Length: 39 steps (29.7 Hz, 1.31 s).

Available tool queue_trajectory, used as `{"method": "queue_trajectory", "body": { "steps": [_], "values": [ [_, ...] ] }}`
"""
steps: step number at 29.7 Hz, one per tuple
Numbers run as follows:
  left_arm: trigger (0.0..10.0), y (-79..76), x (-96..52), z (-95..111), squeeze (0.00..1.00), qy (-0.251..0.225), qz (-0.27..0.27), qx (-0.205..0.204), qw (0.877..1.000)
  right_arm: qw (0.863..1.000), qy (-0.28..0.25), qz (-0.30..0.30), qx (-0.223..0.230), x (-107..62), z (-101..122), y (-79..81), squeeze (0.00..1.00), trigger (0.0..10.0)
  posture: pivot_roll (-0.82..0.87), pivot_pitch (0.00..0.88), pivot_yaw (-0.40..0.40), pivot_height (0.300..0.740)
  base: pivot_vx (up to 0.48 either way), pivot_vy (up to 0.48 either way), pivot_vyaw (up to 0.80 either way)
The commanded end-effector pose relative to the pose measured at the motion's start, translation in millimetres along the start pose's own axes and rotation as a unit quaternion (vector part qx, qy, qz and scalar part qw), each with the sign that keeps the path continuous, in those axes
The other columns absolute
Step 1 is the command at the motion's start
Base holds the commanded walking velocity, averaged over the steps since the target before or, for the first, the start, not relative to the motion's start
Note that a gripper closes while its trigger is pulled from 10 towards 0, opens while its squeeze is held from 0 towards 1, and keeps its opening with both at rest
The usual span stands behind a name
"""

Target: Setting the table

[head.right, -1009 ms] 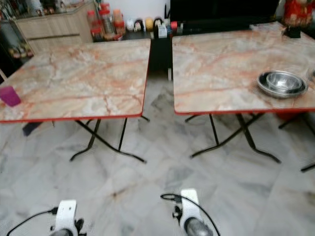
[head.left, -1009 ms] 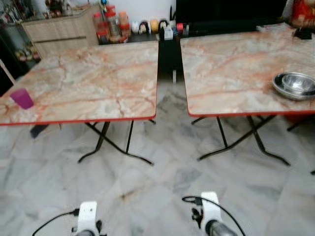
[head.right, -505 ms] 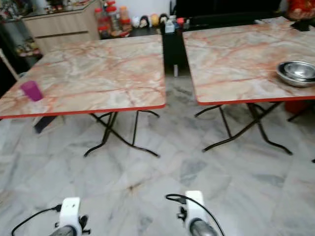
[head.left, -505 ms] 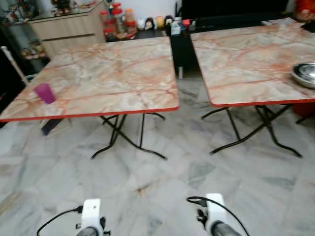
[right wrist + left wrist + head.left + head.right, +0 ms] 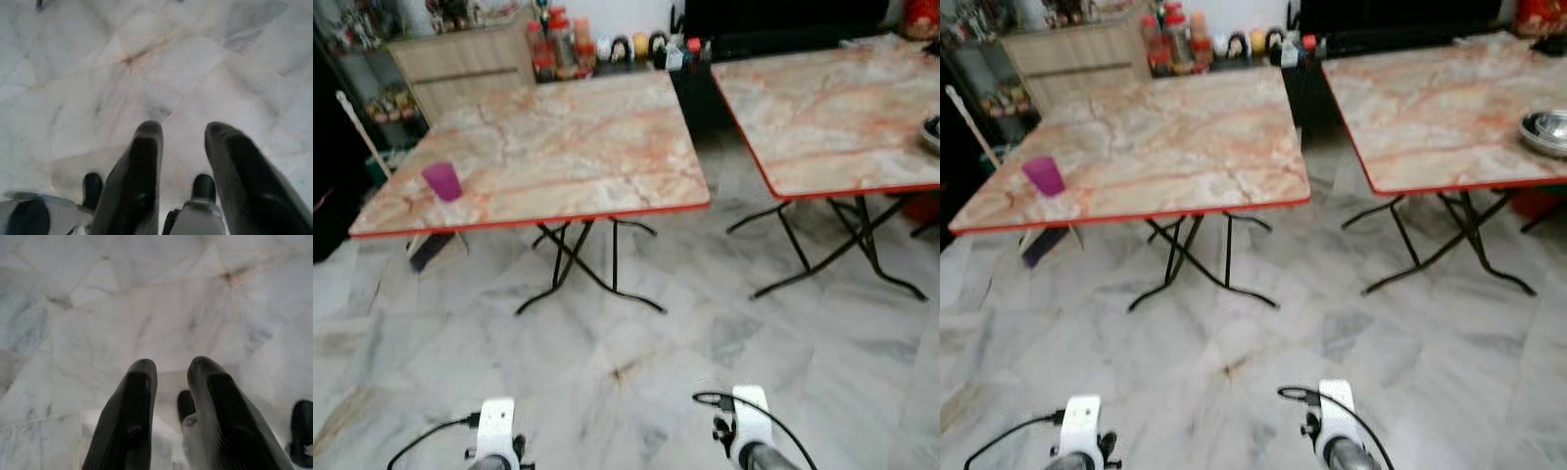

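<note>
A purple cup (image 5: 441, 180) stands near the left edge of the left marble-topped folding table (image 5: 578, 147). Stacked steel bowls (image 5: 1547, 130) sit on the right table (image 5: 822, 108), at the picture's right border. Both my arms hang low over the floor, well short of the tables, the left wrist (image 5: 496, 431) and the right wrist (image 5: 749, 431) at the bottom of the head views. My left gripper (image 5: 171, 364) is open and holds nothing, pointing at floor tiles. My right gripper (image 5: 183, 128) is open and empty too.
A narrow gap (image 5: 710, 108) separates the two tables, whose black crossed legs (image 5: 573, 269) spread over the marble floor. Behind stand a wooden cabinet (image 5: 460, 64), jars and bottles (image 5: 558, 39) and a dark unit. A stick (image 5: 362, 127) leans at far left.
The whole picture has shifted: the camera has turned left, so the cup sits further into view and the bowls have slid to the right border. Both arms still hang.
</note>
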<state>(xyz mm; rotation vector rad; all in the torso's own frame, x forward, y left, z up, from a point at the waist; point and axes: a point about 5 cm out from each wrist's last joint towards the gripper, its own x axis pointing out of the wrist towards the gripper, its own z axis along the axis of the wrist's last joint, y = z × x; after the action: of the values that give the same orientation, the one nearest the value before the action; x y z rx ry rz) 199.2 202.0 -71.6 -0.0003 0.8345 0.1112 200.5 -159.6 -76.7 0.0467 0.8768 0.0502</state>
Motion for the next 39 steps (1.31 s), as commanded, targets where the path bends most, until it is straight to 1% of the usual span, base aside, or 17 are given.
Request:
{"method": "queue_trajectory", "body": {
  "steps": [1, 4, 7, 19, 39],
  "values": [
    [10.0, 6.4, -1.2, -3.8, 0.0, 0.006, 0.01, 0.0, 1.0, 1.0, -0.003, 0.008, -0.001, 0.9, 2.2, 5.1, 0.0, 10.0, -0.11, 0.0, 0.09, 0.74, 0.0, 0.0, 0.0],
    [10.0, 6.1, -0.9, -2.3, 0.0, 0.002, 0.011, -0.002, 1.0, 1.0, -0.003, 0.008, -0.003, 1.0, 2.4, 4.9, 0.0, 10.0, -0.12, 0.0, 0.088, 0.74, 0.0, 0.0, 0.0],
    [10.0, 5.7, -0.9, -3.3, 0.0, 0.008, 0.009, 0.0, 1.0, 1.0, -0.002, 0.009, -0.006, 1.0, 2.3, 4.8, 0.0, 10.0, -0.11, 0.0, 0.087, 0.74, 0.0, 0.0, 0.0],
    [10.0, 6.7, -1.8, -6.4, 0.0, 0.012, 0.005, 0.007, 1.0, 1.0, 0.003, 0.01, -0.007, 0.0, -2.2, 4.7, 0.0, 10.0, -0.12, 0.0, 0.089, 0.74, 0.4, 0.0, 0.0],
    [10.0, 5.6, -1.5, -5.2, 0.0, 0.01, 0.004, 0.005, 1.0, 1.0, -0.001, 0.011, -0.004, 0.1, -0.8, 4.7, 0.0, 10.0, -0.12, 0.0, 0.089, 0.74, 0.384, 0.0, 0.0]
  ]
}}
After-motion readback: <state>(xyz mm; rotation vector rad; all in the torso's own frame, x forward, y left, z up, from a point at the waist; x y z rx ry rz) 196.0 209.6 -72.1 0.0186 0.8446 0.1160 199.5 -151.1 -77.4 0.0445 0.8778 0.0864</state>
